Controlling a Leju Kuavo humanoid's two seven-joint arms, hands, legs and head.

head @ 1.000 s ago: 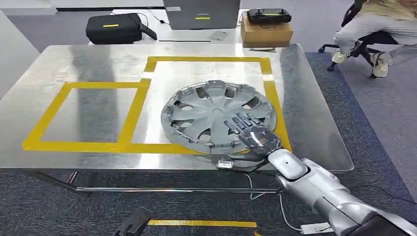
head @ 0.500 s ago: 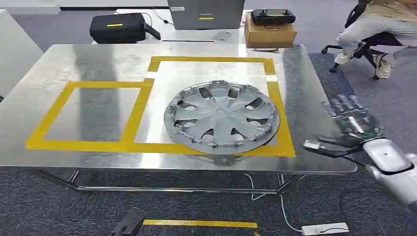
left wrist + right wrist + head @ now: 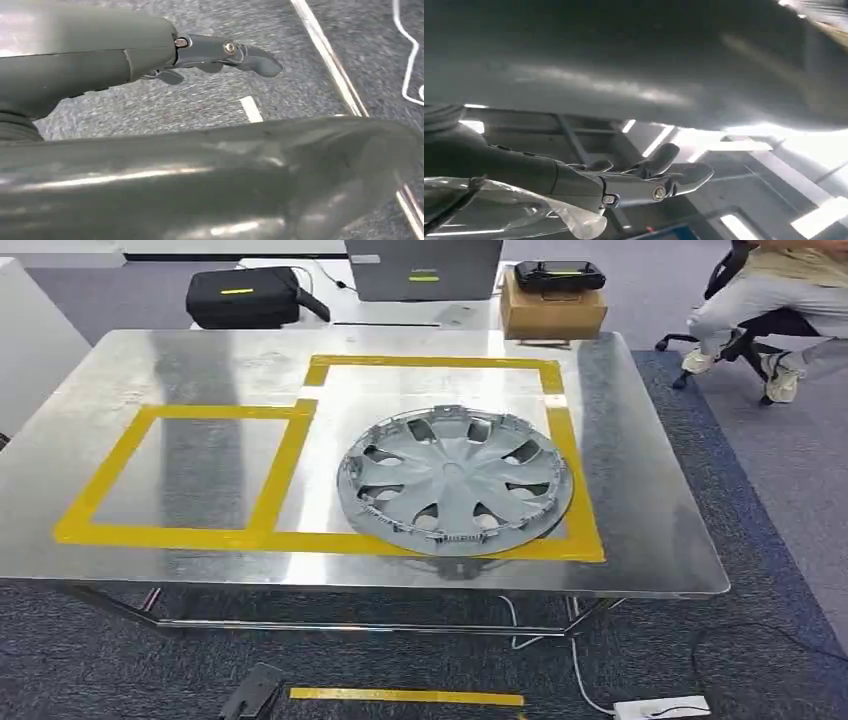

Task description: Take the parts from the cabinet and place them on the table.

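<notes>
Gone from above the shiny steel counter (image 3: 640, 490), the right hand (image 3: 644, 175) now hangs empty, fingers loosely spread. Beside it, the grey plastic spoked hubcap (image 3: 455, 480) lies flat inside the yellow tape rectangle (image 3: 585, 525). Left hand (image 3: 220, 55) holds nothing, fingers extended over carpet.

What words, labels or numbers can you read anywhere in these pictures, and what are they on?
No text can be read.
Black case: a yellow-green strip, no letters legible.
Grey box: a small yellow-green mark and a pale sticker, both too small to read.
Hubcap: no legible marking at its centre.
Cardboard box: no visible print.
</notes>
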